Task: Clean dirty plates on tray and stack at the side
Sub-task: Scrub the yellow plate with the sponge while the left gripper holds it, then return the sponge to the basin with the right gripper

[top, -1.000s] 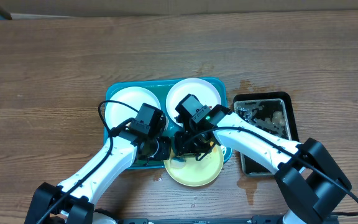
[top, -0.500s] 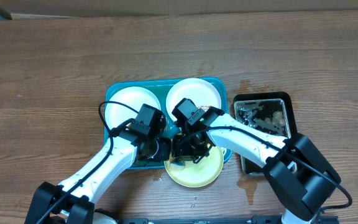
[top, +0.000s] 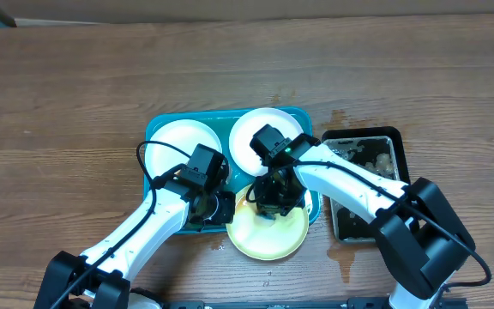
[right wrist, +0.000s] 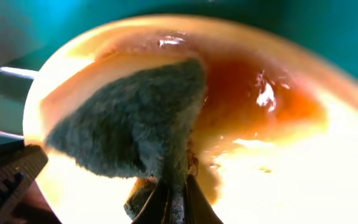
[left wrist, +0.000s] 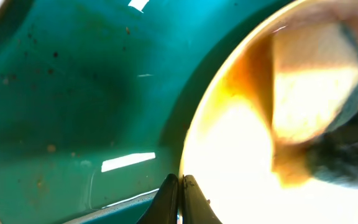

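The pale yellow-green plate (top: 268, 233) lies half over the front rim of the teal tray (top: 163, 127), with brown smears near its back rim. Two white plates (top: 178, 142) (top: 245, 130) sit at the back of the tray. My left gripper (top: 226, 209) is shut on the yellow plate's left rim (left wrist: 191, 155). My right gripper (top: 271, 204) is shut on a sponge with a dark scouring side (right wrist: 135, 118) and presses it onto the yellow plate's centre.
A narrow black tray (top: 363, 184) with wet residue stands right of the teal tray, with a damp stain on the wooden table (top: 341, 116) around it. The teal tray floor (left wrist: 73, 93) shows specks of dirt.
My right gripper has moved the sponge across the yellow plate, first left, then back right and toward the tray. My left gripper has stayed on the rim.
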`<state>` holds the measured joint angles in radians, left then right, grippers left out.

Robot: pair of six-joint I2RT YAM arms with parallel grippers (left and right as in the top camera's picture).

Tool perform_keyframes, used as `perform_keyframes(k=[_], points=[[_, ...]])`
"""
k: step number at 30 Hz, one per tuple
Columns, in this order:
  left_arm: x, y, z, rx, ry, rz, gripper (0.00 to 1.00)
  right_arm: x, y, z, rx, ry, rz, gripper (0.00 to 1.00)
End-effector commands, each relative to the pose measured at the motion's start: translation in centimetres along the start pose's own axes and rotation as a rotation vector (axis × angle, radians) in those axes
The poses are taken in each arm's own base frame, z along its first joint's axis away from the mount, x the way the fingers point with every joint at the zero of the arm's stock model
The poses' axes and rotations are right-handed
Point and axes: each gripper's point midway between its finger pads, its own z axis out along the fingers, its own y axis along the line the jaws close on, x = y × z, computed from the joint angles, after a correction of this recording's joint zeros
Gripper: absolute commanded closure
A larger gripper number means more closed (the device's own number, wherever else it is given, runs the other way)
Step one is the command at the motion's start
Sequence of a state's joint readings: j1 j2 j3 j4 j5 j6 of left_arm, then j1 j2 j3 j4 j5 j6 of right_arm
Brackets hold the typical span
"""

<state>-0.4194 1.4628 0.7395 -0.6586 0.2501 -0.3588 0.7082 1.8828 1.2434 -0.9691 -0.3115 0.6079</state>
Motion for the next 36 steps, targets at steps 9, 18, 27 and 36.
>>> perform_keyframes(k=[9, 18, 27, 36], points=[[-0.7, 0.7, -0.5, -0.054, -0.029, -0.012, 0.96, -1.4, 1.1, -8.3, 0.003, -0.247, -0.112, 0.96], [-1.0, 1.9, -0.9, -0.041, -0.025, -0.111, 0.79, -1.1, -3.9, -12.6, 0.181, -0.368, -0.045, 0.96], [-0.3, 1.1, -0.8, 0.003, 0.007, -0.108, 0.64, -3.8, -11.5, -15.1, 0.247, -0.388, 0.149, 0.96], [-0.2, 1.2, -0.7, -0.005, 0.011, -0.109, 0.63, -4.7, -17.2, -14.6, 0.27, -0.367, 0.237, 0.97]])
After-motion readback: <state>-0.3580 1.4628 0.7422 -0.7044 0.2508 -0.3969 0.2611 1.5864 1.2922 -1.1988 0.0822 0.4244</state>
